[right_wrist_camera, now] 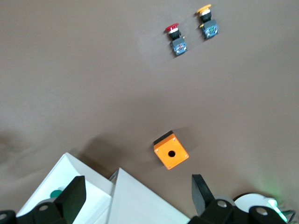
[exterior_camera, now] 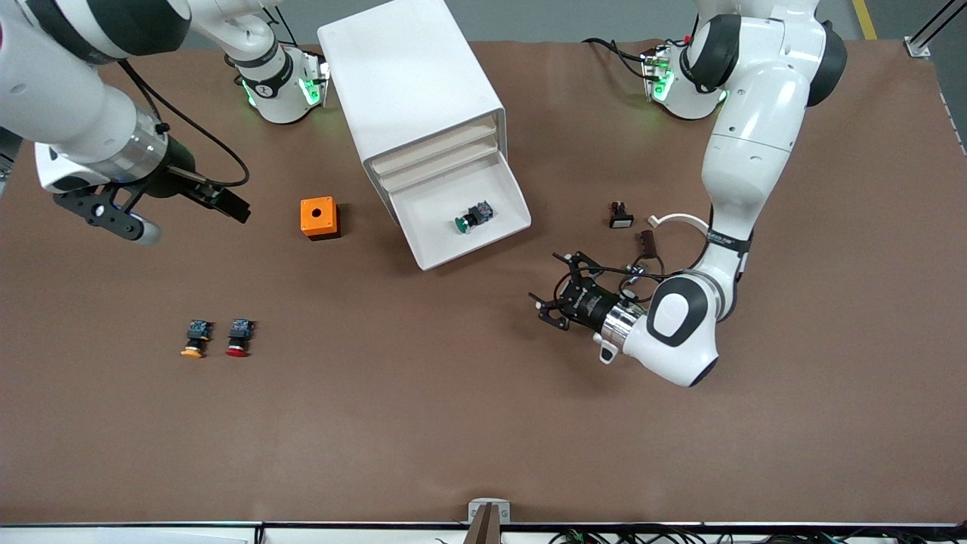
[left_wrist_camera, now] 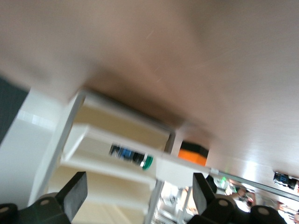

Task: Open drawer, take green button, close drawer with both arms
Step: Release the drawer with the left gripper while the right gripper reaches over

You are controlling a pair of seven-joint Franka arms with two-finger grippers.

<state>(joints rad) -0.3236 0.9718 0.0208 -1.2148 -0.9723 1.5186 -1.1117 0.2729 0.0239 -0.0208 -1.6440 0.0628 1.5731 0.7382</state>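
- A white cabinet (exterior_camera: 412, 83) lies on the brown table (exterior_camera: 453, 423) between the two arms' bases, a drawer above its lowest one (exterior_camera: 495, 181) pulled fully out toward the front camera.
- The green-capped button (exterior_camera: 474, 217) lies on its side on the floor of the open drawer, untouched by either gripper.
- The left gripper (exterior_camera: 545, 297) hangs low over the table, just beside the drawer's outer corner and toward the left arm's end. Its fingers (left_wrist_camera: 74, 193) stand apart and hold nothing; the left wrist view looks between them at the cabinet's drawer fronts and the green-capped button (left_wrist_camera: 133, 157).
- The right gripper (exterior_camera: 113, 219) is moving high over the table at the right arm's end, its fingers (right_wrist_camera: 74, 198) spread and empty.
- An orange box (exterior_camera: 320, 217) with a round hole in its top sits beside the drawer, toward the right arm's end.
- A yellow-capped button (exterior_camera: 196, 338) and a red-capped button (exterior_camera: 239, 337) lie side by side, nearer the front camera than the orange box.
- A small black part with a white face (exterior_camera: 621, 215) rests on the table toward the left arm's end, near that arm's forearm.
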